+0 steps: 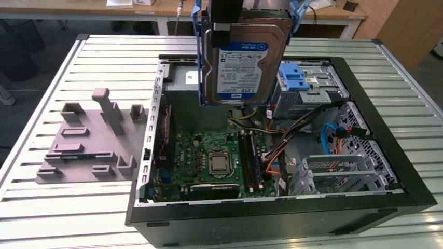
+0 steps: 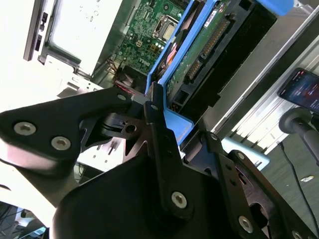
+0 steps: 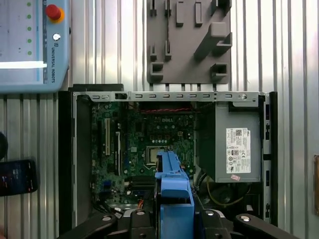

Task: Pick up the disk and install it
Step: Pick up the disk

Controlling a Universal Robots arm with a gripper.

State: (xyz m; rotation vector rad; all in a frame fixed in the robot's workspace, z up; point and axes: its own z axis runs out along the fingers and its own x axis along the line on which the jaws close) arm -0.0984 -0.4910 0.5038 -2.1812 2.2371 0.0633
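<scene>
The disk (image 1: pixel 242 65), a silver drive with a white-and-blue label in a blue carrier, hangs upright above the open computer case (image 1: pixel 387 155), over its back middle. My gripper (image 1: pixel 227 23) is shut on its upper end, one black finger lying across the label side. In the second wrist view the fingers (image 2: pixel 155 117) clamp the blue carrier, and the disk's (image 2: pixel 209 45) green circuit-board side faces the camera. In the first wrist view the carrier's blue edge (image 3: pixel 174 199) sticks out over the motherboard (image 3: pixel 149 139).
The case holds a grey power-supply box (image 3: pixel 238 144), a drive cage with a blue latch (image 1: pixel 301 78), cables and a metal bay (image 1: pixel 346 166). A grey fixture plate (image 1: pixel 90 140) lies on the slatted table at the exterior view's left. A teach pendant (image 3: pixel 30 45) and a phone (image 3: pixel 17 177) lie nearby.
</scene>
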